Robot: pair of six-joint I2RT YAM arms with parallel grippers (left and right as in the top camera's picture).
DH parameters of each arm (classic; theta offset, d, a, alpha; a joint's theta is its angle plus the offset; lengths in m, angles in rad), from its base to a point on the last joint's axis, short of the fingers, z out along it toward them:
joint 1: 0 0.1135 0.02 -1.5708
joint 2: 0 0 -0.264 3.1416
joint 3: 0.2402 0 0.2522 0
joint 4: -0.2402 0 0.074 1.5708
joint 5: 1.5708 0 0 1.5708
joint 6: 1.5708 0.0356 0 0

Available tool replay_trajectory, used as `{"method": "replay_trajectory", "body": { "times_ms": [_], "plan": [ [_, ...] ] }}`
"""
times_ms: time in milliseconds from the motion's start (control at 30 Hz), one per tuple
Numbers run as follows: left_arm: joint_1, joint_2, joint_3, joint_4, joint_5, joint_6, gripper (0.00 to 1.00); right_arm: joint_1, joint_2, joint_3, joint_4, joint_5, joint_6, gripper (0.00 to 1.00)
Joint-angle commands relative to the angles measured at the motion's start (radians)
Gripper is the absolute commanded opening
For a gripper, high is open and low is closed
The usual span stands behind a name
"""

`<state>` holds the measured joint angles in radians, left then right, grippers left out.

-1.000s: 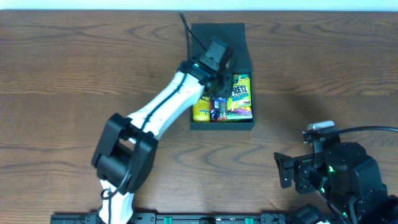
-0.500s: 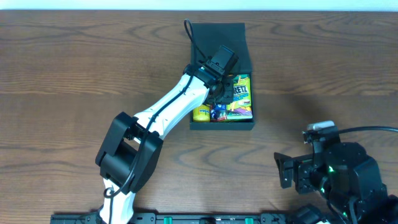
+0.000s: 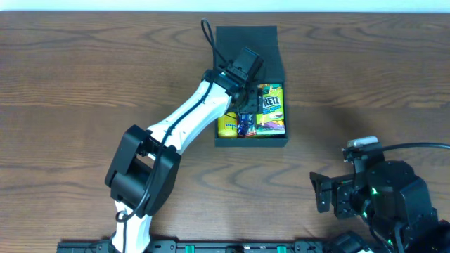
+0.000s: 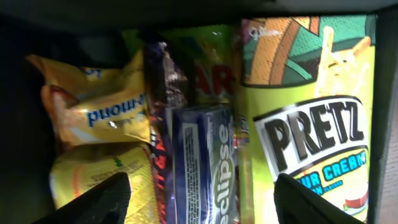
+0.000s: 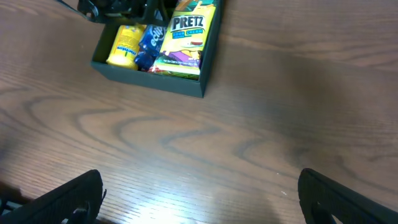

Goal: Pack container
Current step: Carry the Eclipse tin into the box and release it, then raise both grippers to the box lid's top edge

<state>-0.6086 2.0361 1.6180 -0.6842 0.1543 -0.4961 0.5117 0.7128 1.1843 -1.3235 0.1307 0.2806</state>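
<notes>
The container [image 3: 251, 142] is a dark square box at the table's back middle, its flap lid [image 3: 246, 42] standing open behind it. Inside lie a green Pretz box [image 3: 271, 107], a yellow snack packet [image 3: 226, 127] and a blue Eclipse packet [image 3: 245, 125]. My left gripper [image 3: 244, 105] reaches down into the box. In the left wrist view it [image 4: 200, 202] stands open, its fingertips [image 4: 93, 200] wide apart on either side of the Eclipse packet [image 4: 202, 162], not touching it. My right gripper [image 5: 205, 199] is open over bare wood, well in front of the container [image 5: 149, 78].
The wooden table [image 3: 84, 84] stretches to both sides of the box. The right arm's body [image 3: 383, 200] sits at the front right corner. A black cable [image 3: 209, 35] loops up from the left wrist beside the lid.
The left gripper's jaws have spread apart and the blue Eclipse packet now lies loose in the box between them. The right arm has not moved.
</notes>
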Motion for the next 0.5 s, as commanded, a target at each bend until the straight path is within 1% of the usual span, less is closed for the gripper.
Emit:
{"method": "replay_trajectory", "body": {
  "times_ms": [0,133,200,267,367,467],
  "plan": [
    [0.021,-0.085,0.039,-0.005,-0.067,0.055,0.77,-0.009,-0.002,0.008,-0.002,0.007,-0.008,0.99],
    [0.067,-0.157,0.042,0.005,-0.234,0.062,0.79,-0.009,-0.002,0.008,-0.002,0.007,-0.008,0.99],
    [0.113,-0.192,0.042,0.024,-0.294,0.113,0.79,-0.009,-0.002,0.008,-0.002,0.007,-0.008,0.99],
    [0.18,-0.213,0.042,0.053,-0.298,0.154,0.82,-0.009,-0.002,0.008,-0.002,0.007,-0.008,0.99],
    [0.275,-0.21,0.042,0.088,-0.291,0.152,0.89,-0.009,-0.002,0.008,-0.002,0.007,-0.008,0.99],
    [0.354,-0.205,0.042,0.126,-0.285,0.153,0.89,-0.009,-0.002,0.008,-0.002,0.007,-0.008,0.99]
  ]
}}
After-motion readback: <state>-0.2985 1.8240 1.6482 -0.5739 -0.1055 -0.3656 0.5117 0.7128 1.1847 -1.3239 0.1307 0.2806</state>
